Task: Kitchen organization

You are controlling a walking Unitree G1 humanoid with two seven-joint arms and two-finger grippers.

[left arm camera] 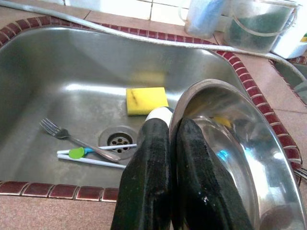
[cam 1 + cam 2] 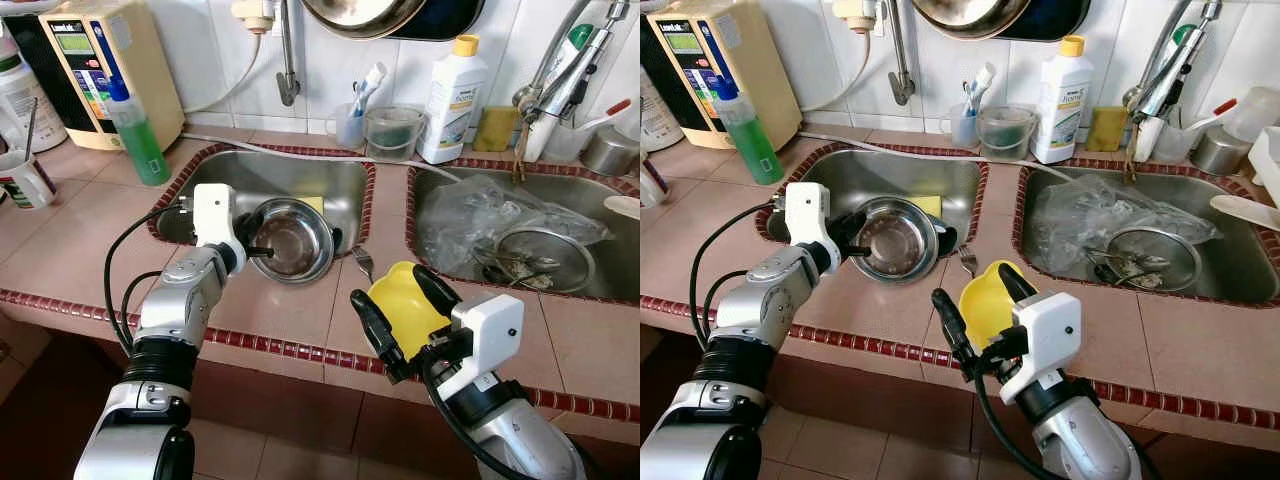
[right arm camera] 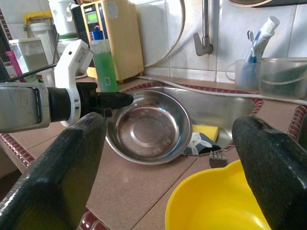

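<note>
Tiled counter around two sinks: from the head views, your left gripper (image 2: 262, 252) pinches the steel bowl (image 2: 294, 240) tilted on the sink edge, while your right gripper (image 2: 400, 306), fingers spread, hovers above the yellow bowl (image 2: 405, 303). Along the left wrist, a fork (image 1: 72, 139) and sponge (image 1: 146, 99) remain in the basin, so I judge most tidying is left.

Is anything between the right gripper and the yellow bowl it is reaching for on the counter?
Nothing visible stands in the way. The right gripper is open with its fingers above the yellow bowl, which sits on the counter. The left gripper is shut on the steel bowl at the left sink's edge.
</note>
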